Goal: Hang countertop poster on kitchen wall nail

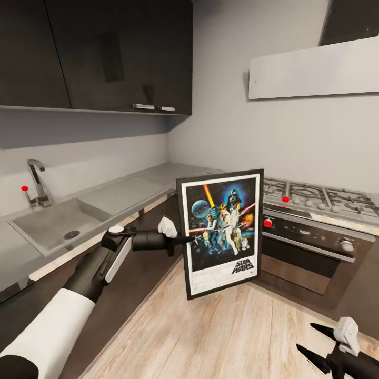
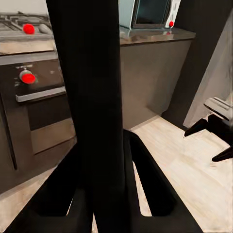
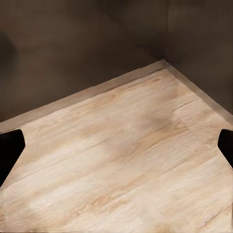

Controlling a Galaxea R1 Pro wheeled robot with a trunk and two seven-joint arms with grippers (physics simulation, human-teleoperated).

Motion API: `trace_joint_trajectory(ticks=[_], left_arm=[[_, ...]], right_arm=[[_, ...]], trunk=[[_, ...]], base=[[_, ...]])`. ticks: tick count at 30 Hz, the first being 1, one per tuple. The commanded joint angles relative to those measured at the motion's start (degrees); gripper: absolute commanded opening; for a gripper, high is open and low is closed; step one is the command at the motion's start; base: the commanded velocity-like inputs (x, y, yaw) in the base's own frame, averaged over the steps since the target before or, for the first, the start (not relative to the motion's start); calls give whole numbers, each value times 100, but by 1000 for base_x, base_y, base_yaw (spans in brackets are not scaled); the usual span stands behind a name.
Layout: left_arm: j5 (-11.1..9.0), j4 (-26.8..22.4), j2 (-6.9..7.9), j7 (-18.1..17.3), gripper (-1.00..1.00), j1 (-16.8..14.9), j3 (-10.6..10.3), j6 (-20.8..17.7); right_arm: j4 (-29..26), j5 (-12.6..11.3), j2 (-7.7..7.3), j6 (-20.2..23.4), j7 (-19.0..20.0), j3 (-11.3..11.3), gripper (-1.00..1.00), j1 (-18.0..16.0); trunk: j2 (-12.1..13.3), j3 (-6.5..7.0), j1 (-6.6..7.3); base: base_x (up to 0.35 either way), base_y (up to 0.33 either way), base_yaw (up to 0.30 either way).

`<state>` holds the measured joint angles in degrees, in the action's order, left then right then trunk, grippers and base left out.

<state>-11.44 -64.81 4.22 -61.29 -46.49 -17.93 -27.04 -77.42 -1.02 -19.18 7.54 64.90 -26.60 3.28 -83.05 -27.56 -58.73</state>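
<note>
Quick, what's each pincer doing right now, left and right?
Left pincer: closed on the left edge of the Star Wars poster, held upright in the air.
Right pincer: open, empty, low over the wooden floor.

Head view overlooks kitchen corner; left wrist view shares its oven point(image 1: 310, 252); right wrist faces floor.

Lighting: soft, even, fairly bright; dim under the wall cabinets point(image 1: 118, 52) at upper left. Faint shadows. Renders slightly blurred; straight lines stay straight near edges.
</note>
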Motion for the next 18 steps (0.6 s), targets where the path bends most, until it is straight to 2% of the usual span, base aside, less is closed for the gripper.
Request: trace_joint_trajectory(ticks=[1,5,8,11,14,18], left_arm=[[-44,61,21,-67,-100,-4,-15,-34],[-43,205,43,-380,-100,-2,-80,-31],[-35,295,59,-628,-100,-1,-131,-30],[-33,447,244,-806,-100,-1,-211,-29],[-33,487,349,-906,-100,-1,-380,-29],[-28,528,379,-1045,-100,-1,-422,-29]], right_arm=[[-67,-21,-89,209,124,-7,100,-40],[-140,-37,-221,729,412,-8,100,-298],[-162,-30,-266,927,854,-5,100,-575],[-172,0,-319,1177,1332,-2,100,-1153],[-170,5,-396,1617,1425,33,100,-1570],[-166,11,-434,1712,1461,75,100,-1868]], trunk=[[-3,-5,0],[-3,-5,0],[-3,-5,0],[-3,-5,0],[-3,-5,0],[-3,-5,0]], base=[[0,0,0],[0,0,0],[0,0,0],[0,0,0],[0,0,0],[0,0,0]])
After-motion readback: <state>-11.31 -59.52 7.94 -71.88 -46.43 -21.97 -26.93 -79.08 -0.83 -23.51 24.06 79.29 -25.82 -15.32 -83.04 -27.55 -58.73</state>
